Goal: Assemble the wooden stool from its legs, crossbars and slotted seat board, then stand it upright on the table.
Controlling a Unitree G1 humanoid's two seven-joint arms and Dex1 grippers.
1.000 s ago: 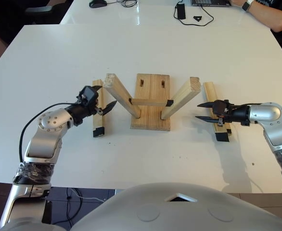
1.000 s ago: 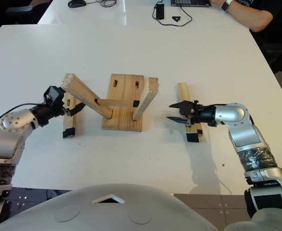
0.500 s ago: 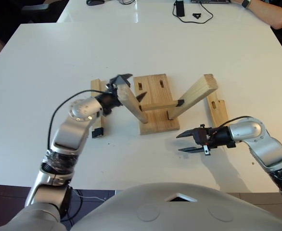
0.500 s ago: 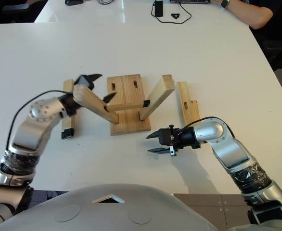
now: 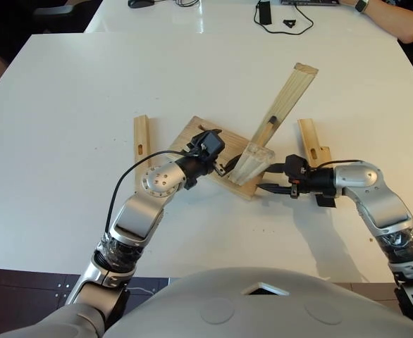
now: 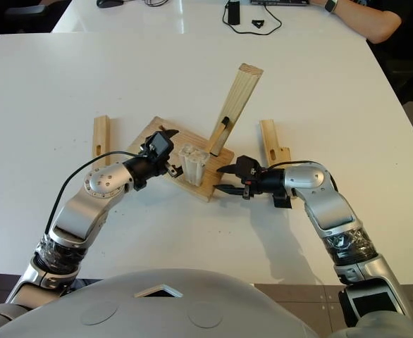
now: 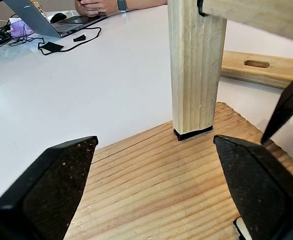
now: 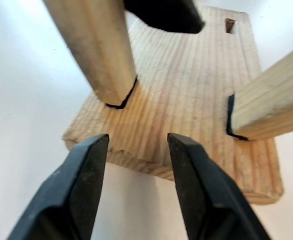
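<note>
Leg pair stands in the seat board; loose slotted pieces lie either side (unfitted). Left gripper and right gripper gape empty at the board.

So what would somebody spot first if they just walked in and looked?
Probably the long wooden leg sticking up at a slant from the seat board in the middle of the white table, with a second leg standing next to it. Then the left gripper over the board and the right gripper at its edge, both with jaws open.
</note>
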